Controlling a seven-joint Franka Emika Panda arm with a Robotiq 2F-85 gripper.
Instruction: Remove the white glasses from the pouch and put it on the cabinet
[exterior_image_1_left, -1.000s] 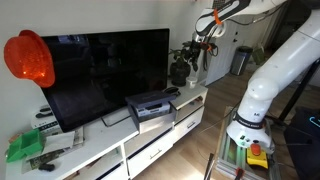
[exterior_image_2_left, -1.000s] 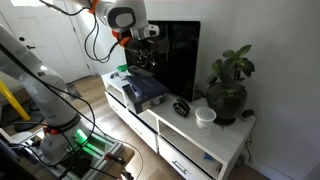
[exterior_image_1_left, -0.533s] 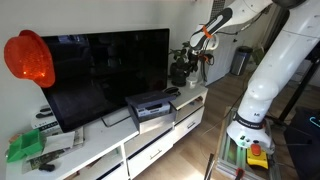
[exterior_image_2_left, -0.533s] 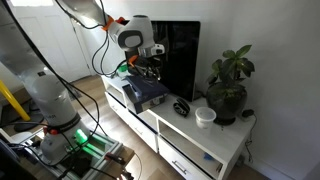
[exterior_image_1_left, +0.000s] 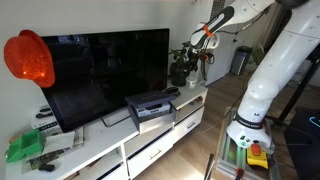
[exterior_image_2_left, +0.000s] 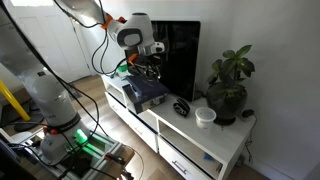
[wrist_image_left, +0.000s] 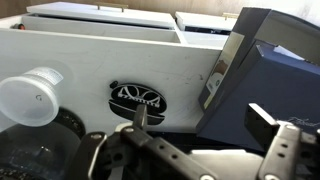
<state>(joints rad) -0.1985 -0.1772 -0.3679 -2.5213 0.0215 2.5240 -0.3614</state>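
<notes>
Above the long white cabinet (exterior_image_2_left: 228, 138), beside the black box (exterior_image_2_left: 146, 92), the gripper (wrist_image_left: 200, 118) hangs with 2 fingers spread wide, holding nothing, while the black pouch (exterior_image_2_left: 181, 107) bearing white glasses (wrist_image_left: 137, 96) lies near the back edge.

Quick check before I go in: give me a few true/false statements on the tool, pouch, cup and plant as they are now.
1. The tool is open and empty. True.
2. The black pouch lies on the cabinet between the black box and the white cup. True.
3. The white cup stands on the black box. False: it stands on the cabinet, beside the plant.
4. The tool is gripping the pouch. False: it hangs above, clear of the pouch.
</notes>
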